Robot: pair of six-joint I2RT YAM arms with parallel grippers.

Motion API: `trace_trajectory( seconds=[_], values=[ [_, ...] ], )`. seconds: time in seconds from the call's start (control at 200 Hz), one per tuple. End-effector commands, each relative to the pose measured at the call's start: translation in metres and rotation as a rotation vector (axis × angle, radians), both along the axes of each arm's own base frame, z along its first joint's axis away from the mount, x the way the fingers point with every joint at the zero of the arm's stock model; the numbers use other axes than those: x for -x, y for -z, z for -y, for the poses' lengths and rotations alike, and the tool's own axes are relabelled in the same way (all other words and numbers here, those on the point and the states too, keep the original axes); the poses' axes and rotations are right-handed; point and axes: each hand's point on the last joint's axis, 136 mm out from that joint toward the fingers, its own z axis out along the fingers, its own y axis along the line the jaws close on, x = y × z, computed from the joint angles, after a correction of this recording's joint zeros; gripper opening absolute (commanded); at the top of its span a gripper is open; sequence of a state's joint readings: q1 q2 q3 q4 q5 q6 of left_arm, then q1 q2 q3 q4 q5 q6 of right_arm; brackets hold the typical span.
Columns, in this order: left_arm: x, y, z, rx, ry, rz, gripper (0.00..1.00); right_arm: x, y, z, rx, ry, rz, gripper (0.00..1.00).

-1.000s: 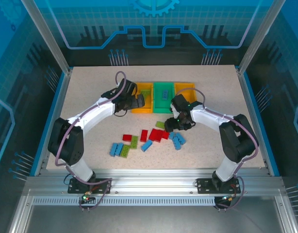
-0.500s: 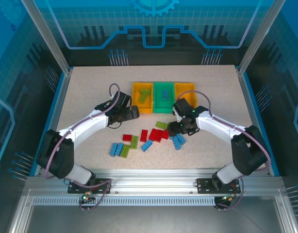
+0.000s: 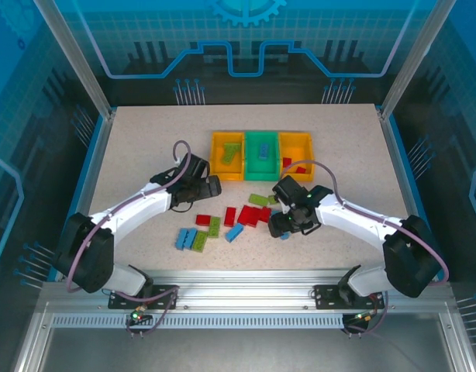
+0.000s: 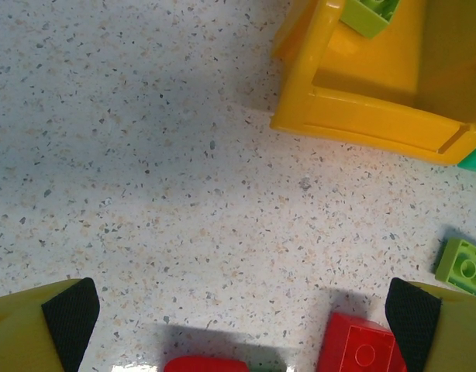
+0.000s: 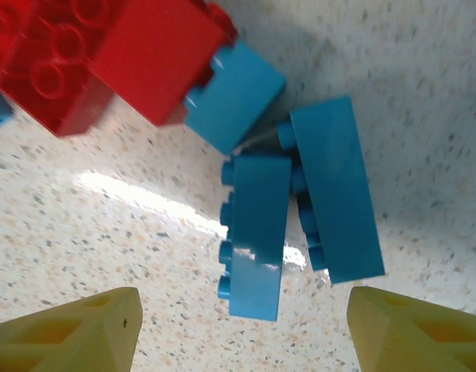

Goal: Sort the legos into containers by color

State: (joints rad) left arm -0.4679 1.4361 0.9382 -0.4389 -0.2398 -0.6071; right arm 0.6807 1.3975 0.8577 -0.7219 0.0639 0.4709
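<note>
- The containers (image 3: 245,155) are three glossy, open-top rectangular plastic bins joined in a row at the far middle of the speckled, stone-look table (image 3: 145,147). The yellow-orange bin (image 3: 215,159) is on the left, the green bin (image 3: 261,177) in the middle and the orange bin (image 3: 308,147) on the right.
- Lime pieces (image 3: 229,153) lie in the yellow-orange bin, a blue piece (image 3: 263,151) in the green bin and red pieces (image 3: 292,164) in the orange bin.
- The loose legos (image 3: 235,221) are scattered on the table nearer than the bins. They are smooth, hard-edged studded blocks in red, light blue and lime.
- The left gripper (image 3: 213,186) hovers near the yellow-orange bin's near left corner. In the left wrist view its yellow fingers (image 4: 67,318) with black textured pads stand wide apart, with bare table and red bricks between them.
- Close to that gripper a red brick (image 4: 358,349) lies stud-side up just inside the right-hand pad, and a lime brick (image 4: 464,267) lies flat near the bin's corner.
- The right gripper (image 3: 281,226) is low over the right end of the scatter. Its fingers (image 5: 75,333) are parted and hold nothing.
- In the right wrist view, two long blue bricks (image 5: 253,232) lie on their sides, side by side and touching. A third blue block (image 5: 234,97) butts against a cluster of red bricks (image 5: 153,58).
</note>
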Motion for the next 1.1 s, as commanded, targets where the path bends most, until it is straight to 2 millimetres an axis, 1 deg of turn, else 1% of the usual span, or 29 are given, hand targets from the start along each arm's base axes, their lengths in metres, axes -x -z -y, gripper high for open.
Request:
trace_trajectory(
  seconds=[0.0,0.185,0.3,0.455,0.53,0.625,0.645,0.755,0.865,0.98,1.095],
  values=[
    [0.003,-0.005,-0.003,0.005,-0.03,0.026,0.98,0.01,0.01,-0.002,0.014,0.011,-0.036,0.71],
    [0.008,-0.005,-0.007,0.003,-0.042,0.028,0.99,0.006,0.02,-0.005,0.034,0.005,-0.045,0.7],
    [0.011,-0.003,-0.01,-0.006,-0.047,0.024,0.99,0.005,0.024,-0.01,0.033,0.004,-0.059,0.66],
    [0.014,-0.002,-0.013,-0.013,-0.054,0.024,0.99,0.004,0.031,-0.01,0.059,0.005,-0.066,0.64],
    [0.015,-0.003,-0.014,-0.014,-0.055,0.029,0.99,0.002,0.033,-0.009,0.076,0.004,-0.062,0.6],
    [0.016,-0.003,-0.015,-0.014,-0.055,0.028,0.99,0.005,0.036,-0.007,0.108,-0.006,-0.061,0.49],
    [0.016,-0.003,-0.015,-0.014,-0.055,0.026,0.99,-0.002,0.029,-0.013,0.094,-0.007,-0.039,0.47],
    [0.018,-0.002,-0.016,-0.017,-0.056,0.025,0.99,-0.002,0.023,-0.015,0.099,-0.012,-0.023,0.33],
    [0.021,-0.003,-0.015,-0.046,-0.046,0.026,0.99,0.0,0.011,-0.016,0.087,-0.013,-0.001,0.24],
    [0.026,-0.004,-0.009,-0.084,-0.01,0.028,0.99,-0.003,-0.008,-0.019,0.049,-0.017,0.037,0.22],
    [0.032,-0.004,0.003,-0.116,0.046,0.034,0.99,-0.016,-0.031,-0.022,-0.002,-0.013,0.078,0.21]
  ],
)
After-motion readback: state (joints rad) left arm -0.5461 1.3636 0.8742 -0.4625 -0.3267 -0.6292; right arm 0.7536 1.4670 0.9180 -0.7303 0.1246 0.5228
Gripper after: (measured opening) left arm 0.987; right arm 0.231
